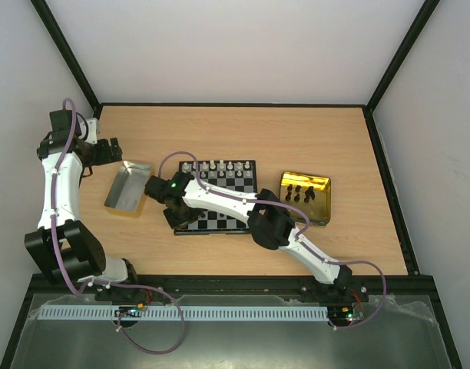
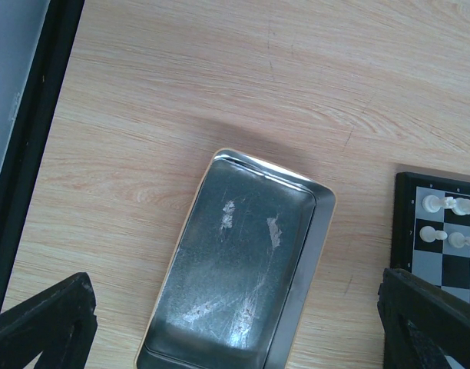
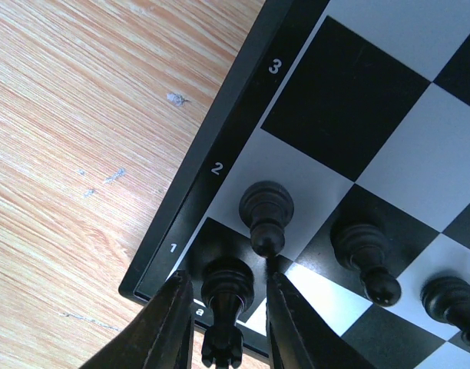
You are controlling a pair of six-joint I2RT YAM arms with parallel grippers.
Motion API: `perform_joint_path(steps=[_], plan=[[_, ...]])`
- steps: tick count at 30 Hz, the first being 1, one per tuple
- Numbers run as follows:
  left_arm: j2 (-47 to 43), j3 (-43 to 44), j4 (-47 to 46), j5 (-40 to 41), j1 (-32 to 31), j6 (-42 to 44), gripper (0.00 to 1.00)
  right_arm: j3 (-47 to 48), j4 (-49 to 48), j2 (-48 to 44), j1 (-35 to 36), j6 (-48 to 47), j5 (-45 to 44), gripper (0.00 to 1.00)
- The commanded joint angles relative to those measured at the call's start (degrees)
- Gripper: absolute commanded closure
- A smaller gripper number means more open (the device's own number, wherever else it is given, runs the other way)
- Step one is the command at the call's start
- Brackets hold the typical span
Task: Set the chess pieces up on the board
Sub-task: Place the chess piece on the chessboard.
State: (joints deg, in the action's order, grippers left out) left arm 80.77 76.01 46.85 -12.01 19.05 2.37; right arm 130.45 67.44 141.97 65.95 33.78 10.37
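Observation:
The board [image 1: 236,187] lies mid-table. White chess pieces [image 1: 220,167] stand along its far rows and show in the left wrist view [image 2: 448,217]. My right gripper [image 3: 226,278] is at the board's near left corner [image 1: 176,219], open, its fingers [image 3: 170,323] on either side of a black rook [image 3: 226,296] standing on the corner square, with a gap on each side. Black pawns [image 3: 266,211] stand on the row beside it. More black pieces [image 1: 299,192] sit in the gold tray [image 1: 321,207]. My left gripper [image 2: 239,338] is open and empty above the silver tray [image 2: 243,261].
The silver tray [image 1: 127,187] lies left of the board, the gold tray right of it. My right arm [image 1: 243,204] stretches across the board's near half. Black frame rails [image 1: 385,169] border the wooden table.

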Motion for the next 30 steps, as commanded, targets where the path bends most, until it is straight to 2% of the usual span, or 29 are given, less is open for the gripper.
perform_joint_path(steps=[1, 30], plan=[[-1.31, -0.14, 0.52, -0.67, 0.41, 0.18, 0.00, 1.21, 0.95, -2.80, -0.17, 0.15, -0.59, 0.75], [-0.85, -0.17, 0.22, -0.87, 0.36, 0.18, 0.00, 1.42, 1.47, -4.35, -0.13, 0.06, -0.94, 0.75]])
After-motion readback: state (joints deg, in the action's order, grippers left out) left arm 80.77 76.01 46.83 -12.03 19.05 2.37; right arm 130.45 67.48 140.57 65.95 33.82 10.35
